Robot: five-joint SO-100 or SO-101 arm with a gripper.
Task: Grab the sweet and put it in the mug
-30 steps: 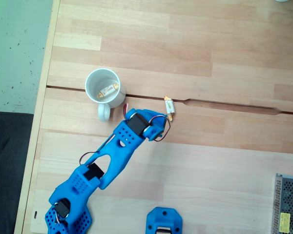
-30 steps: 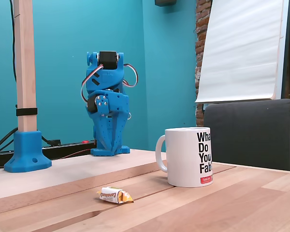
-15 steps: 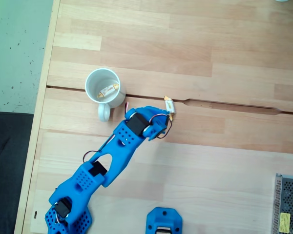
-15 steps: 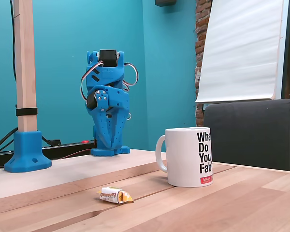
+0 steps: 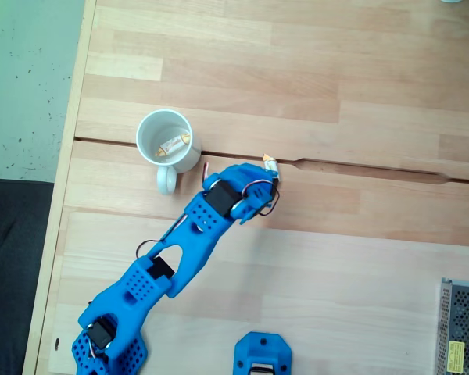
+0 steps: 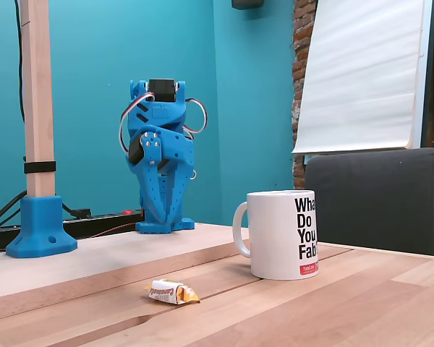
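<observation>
Sweet (image 5: 270,164): on table (image 5: 359,94) by the seam, half hidden under arm; also (image 6: 172,292).
Mug (image 5: 166,142): left of sweet, holds a second sweet (image 5: 172,144).
Gripper (image 5: 264,178): over sweet; opening indiscernible.

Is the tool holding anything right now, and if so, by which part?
Nothing is held. The sweet lies on the table, with the tool raised above it.
</observation>
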